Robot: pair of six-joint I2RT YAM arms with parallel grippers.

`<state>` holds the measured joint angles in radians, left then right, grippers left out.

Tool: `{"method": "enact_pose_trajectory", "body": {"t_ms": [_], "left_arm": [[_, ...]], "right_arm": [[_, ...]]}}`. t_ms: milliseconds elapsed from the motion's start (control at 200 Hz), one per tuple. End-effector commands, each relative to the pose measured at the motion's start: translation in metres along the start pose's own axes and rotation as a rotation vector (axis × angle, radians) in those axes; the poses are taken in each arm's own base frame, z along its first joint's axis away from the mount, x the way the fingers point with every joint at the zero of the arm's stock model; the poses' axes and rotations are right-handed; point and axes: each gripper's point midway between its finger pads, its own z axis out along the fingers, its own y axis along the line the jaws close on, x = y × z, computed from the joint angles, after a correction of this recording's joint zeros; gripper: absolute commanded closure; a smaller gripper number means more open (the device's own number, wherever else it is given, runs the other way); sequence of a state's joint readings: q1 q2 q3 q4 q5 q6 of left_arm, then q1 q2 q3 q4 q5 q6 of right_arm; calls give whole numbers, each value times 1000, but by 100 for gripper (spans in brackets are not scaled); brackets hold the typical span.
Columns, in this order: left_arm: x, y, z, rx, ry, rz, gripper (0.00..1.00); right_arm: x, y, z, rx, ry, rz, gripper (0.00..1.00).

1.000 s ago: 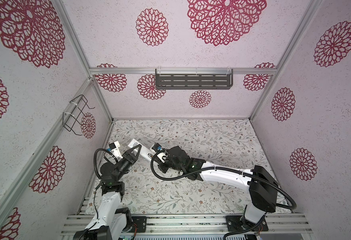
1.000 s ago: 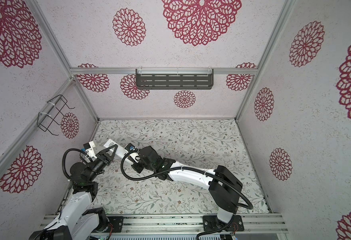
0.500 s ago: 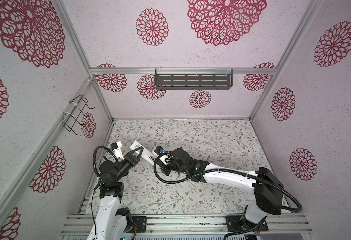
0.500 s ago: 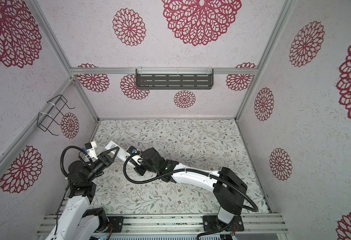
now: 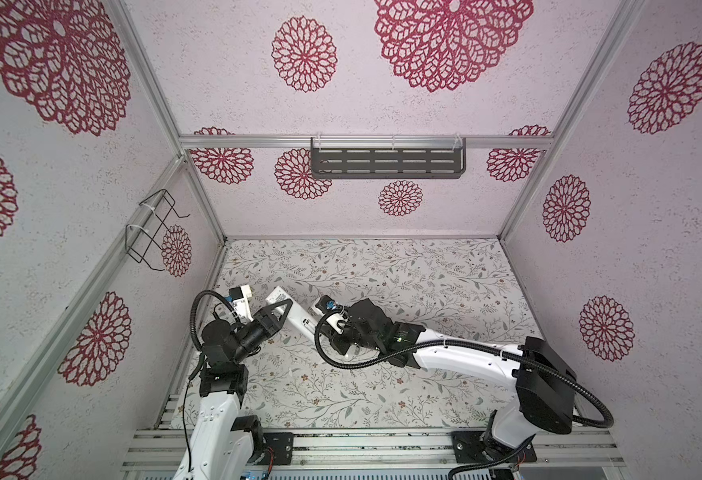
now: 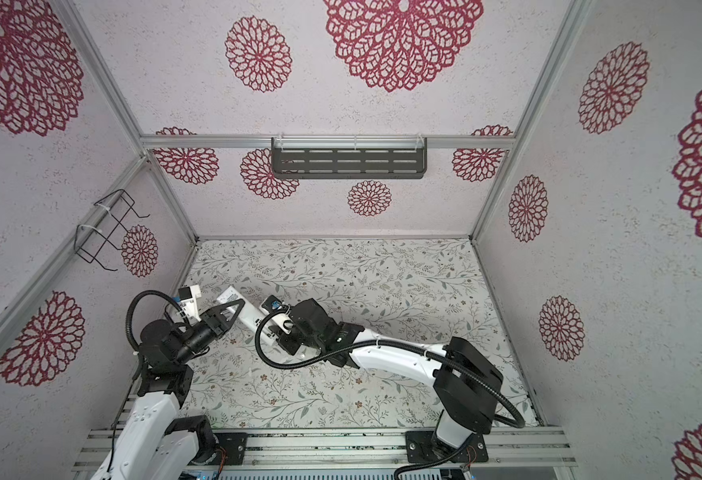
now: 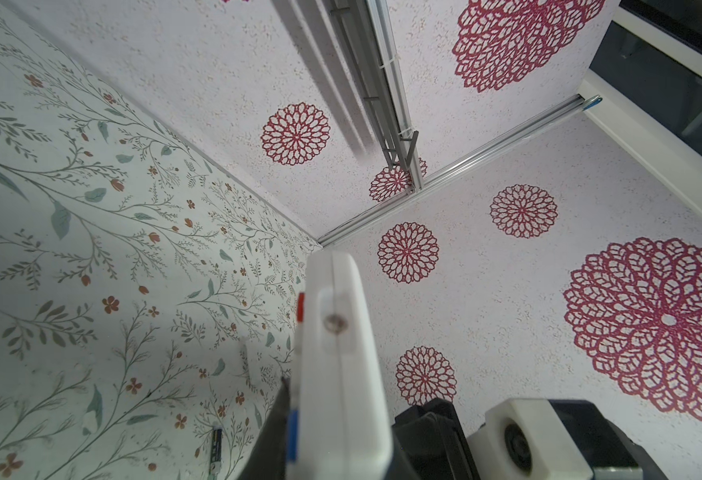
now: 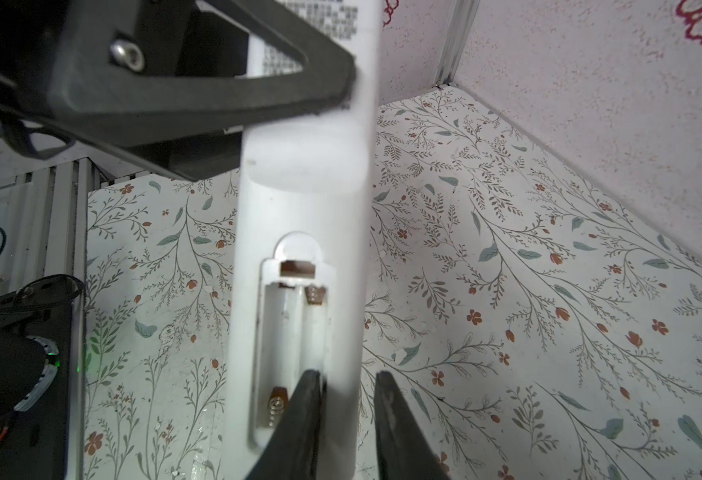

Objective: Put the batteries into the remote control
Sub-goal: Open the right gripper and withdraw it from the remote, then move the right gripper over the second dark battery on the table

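Two bays stand empty in the open compartment (image 8: 291,332) on the back of the remote control (image 8: 299,199). Its cover is off, and bare springs and contacts show at the ends. Nothing is loaded, so by my judgement the loading itself is all yet to do. My left gripper (image 5: 285,309) is clamped across the remote control near its printed label. It holds it tilted above the table (image 8: 507,291), with the compartment turned toward my right wrist camera. My right gripper (image 8: 348,376) is at the compartment's far end from the label, its jaws narrowly parted and holding nothing. One finger (image 8: 310,415) lies against the bay, and the other stands just outside the remote control's side wall, with a strip of table showing between. One battery (image 7: 216,444) lies on the table, apart from the remote control, in the left wrist view; the second I cannot find in any view. Left to do: fetch each battery, seat both against the springs, and probably refit the cover.
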<state>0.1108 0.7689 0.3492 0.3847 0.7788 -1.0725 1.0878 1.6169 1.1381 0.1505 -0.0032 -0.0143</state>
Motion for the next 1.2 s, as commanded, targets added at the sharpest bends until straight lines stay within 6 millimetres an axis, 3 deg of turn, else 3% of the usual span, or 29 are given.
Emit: {"method": "enact_pose_trajectory", "body": {"t_ms": [0,145,306,401,601,866,1012,1192], "left_arm": [[-13,-30,-1,84,-28,54,90],[-14,-26,-1,60,-34,57,89],[-14,0,-4,-83,-48,54,89],[-13,18,-9,-188,-58,65,89],[-14,27,-9,-228,-65,66,89],[-9,26,-16,-220,-81,70,89],[-7,24,-17,-210,-80,72,89],[-8,19,-18,-194,-87,80,89]], "right_arm": [[15,-8,-5,33,53,8,78],[16,-11,-3,45,58,11,79],[27,-37,-13,133,84,120,75],[48,-45,-37,176,103,183,67],[96,-51,-87,270,192,370,47],[194,-54,-150,481,647,558,41],[218,-44,-172,506,782,605,31],[235,-33,-185,525,948,548,23]]}}
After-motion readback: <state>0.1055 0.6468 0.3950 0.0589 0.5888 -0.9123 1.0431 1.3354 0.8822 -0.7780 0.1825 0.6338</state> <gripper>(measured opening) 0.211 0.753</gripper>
